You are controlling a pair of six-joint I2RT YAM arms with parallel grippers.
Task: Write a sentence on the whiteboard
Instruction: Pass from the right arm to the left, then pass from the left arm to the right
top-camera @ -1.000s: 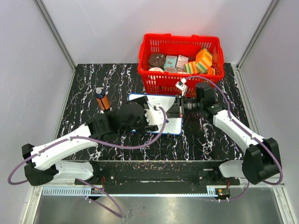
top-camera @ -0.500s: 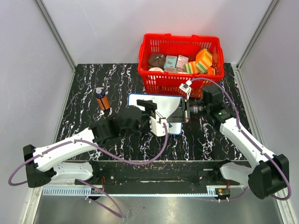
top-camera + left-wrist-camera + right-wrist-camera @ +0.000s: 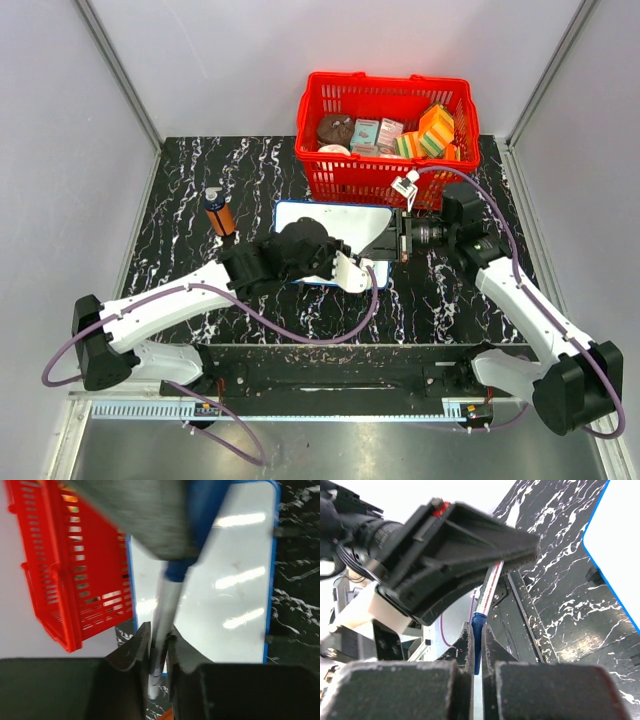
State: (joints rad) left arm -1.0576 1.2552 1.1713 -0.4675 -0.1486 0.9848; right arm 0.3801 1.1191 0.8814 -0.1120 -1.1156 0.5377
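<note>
Seen from above, the whiteboard lies flat on the black marbled table, just in front of the red basket. An orange bottle stands well to its left. The left gripper and right gripper meet over the board, a little right of its middle. The left wrist camera shows its fingers clamped on the white barrel of a marker. The marker's blue end runs up into the blurred right gripper, with the board underneath and the basket alongside. The right wrist camera shows its fingers closed tight on that blue end, and the barrel slants away into the left gripper.
</note>
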